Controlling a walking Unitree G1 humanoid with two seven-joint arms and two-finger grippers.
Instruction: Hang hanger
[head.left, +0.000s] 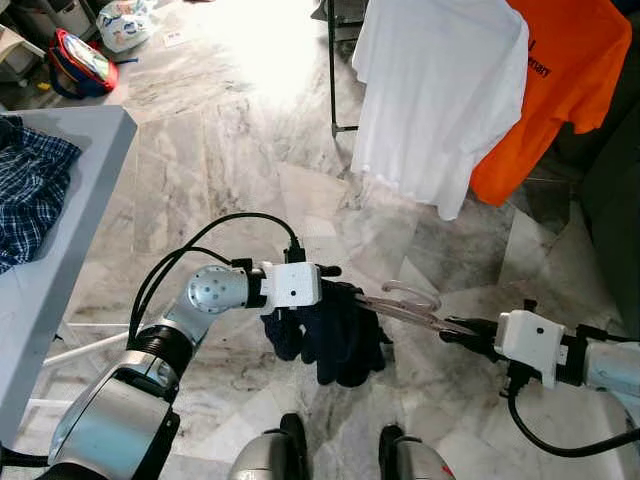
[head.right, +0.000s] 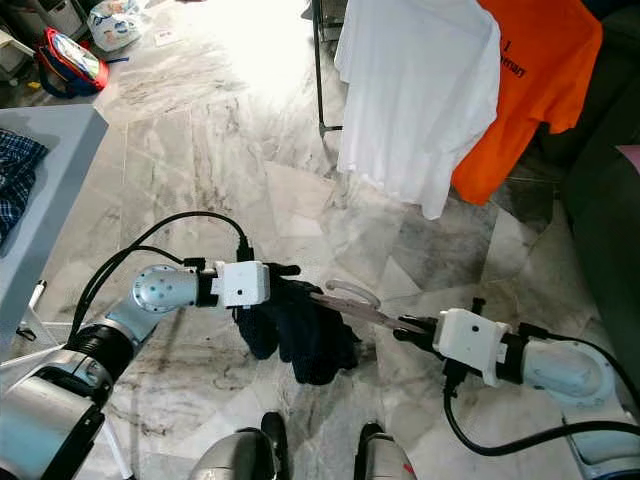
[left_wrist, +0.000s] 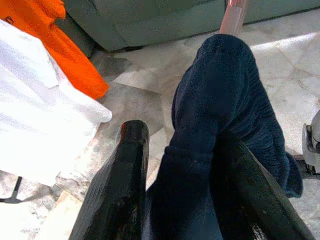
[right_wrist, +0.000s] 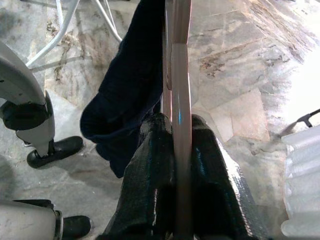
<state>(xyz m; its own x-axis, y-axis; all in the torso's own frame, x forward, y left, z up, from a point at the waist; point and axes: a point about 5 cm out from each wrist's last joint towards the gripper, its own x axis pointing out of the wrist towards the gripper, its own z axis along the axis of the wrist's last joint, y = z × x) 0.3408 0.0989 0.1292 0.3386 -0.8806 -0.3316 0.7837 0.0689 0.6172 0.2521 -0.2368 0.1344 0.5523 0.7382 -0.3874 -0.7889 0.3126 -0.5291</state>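
Clear pinkish plastic hanger (head.left: 405, 305) lay level between right gripper (head.left: 455, 330), clamped on it, and left gripper (head.left: 330, 290), open around its dark navy garment (head.left: 340, 335).

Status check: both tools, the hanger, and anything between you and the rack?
Left tool open around dark garment. Right tool shut on hanger. Garment draped on hanger, held low over floor. White shirt, orange shirt on rack ahead.

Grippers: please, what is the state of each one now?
Left gripper: open around the dark navy fleece garment.
Right gripper: shut on the translucent pink plastic hanger.
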